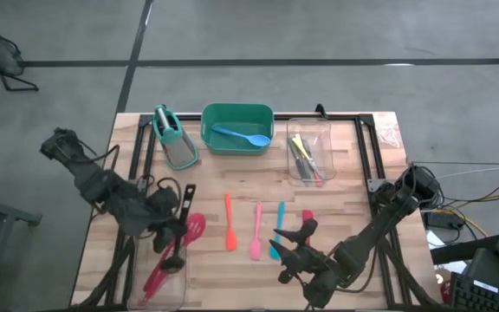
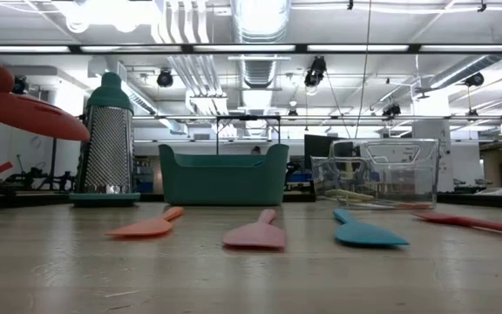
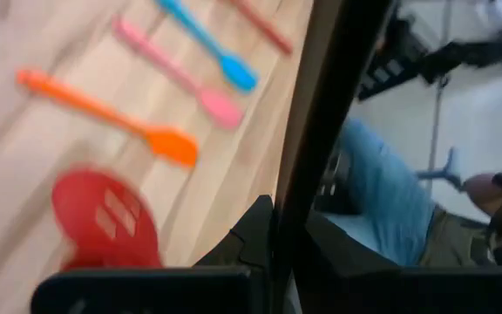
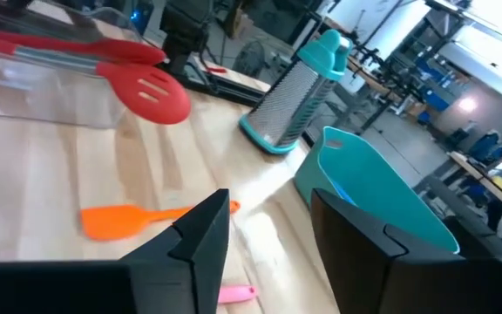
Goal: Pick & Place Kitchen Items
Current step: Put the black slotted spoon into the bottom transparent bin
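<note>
High view: left claw (image 1: pixel 173 227) closed over the clear bin (image 1: pixel 167 276) at the surface's (image 1: pixel 232 178) near-left, beside the red slotted spatula (image 1: pixel 193 228). Right claw (image 1: pixel 286 251) parted, empty, well above the table. Orange spatula (image 1: pixel 230 223) and pink spatula (image 1: pixel 256 232) lie between the arms. Blue spoon (image 1: pixel 243 135) sits in the green tub (image 1: pixel 237 111); grater (image 1: pixel 174 137) left of it.
</note>
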Controlling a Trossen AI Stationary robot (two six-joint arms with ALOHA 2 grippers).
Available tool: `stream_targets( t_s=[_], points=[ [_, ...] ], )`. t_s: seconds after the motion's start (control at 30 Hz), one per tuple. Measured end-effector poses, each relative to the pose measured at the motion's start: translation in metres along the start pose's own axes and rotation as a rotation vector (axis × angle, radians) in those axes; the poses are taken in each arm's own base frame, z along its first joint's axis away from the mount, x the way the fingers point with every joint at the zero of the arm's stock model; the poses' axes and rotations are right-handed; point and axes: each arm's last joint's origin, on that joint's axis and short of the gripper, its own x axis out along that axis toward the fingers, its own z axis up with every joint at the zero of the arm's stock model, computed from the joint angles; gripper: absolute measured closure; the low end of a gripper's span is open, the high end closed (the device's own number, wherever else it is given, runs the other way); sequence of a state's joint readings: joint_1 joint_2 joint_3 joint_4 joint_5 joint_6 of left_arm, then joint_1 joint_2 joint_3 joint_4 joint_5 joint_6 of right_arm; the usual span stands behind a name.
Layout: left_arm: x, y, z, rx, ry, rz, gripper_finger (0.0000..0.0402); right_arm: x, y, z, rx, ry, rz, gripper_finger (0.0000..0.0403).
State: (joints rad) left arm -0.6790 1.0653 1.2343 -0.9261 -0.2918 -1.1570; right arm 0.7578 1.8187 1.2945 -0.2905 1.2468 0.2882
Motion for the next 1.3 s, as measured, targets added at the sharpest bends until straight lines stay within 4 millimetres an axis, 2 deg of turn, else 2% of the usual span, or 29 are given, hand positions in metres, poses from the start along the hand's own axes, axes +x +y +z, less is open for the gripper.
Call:
stream_targets(
  t_s=[0.17,0.3,0.43,1.03,1.3],
  points=[
    [0.009,0.005,-0.018,-0.067,0.071,0.069,0.0373,0.001,0.000,-0.003,-0.019,0.010,0.007,0.0268],
    [0.026,0.010,-0.033,-0.143,0.154,0.078,0.0372,0.000,0.000,-0.005,-0.033,0.019,0.020,0.0281],
    [0.039,0.018,-0.045,-0.139,0.258,0.101,0.0372,0.000,-0.001,-0.008,-0.016,0.031,0.020,0.0292],
    [0.061,0.045,-0.065,-0.154,0.327,0.204,0.0371,0.001,0.002,-0.027,0.016,0.075,0.060,0.0333],
    [0.063,0.048,-0.068,-0.152,0.343,0.211,0.0371,0.001,0.002,-0.028,0.018,0.076,0.060,0.0325]
  ],
)
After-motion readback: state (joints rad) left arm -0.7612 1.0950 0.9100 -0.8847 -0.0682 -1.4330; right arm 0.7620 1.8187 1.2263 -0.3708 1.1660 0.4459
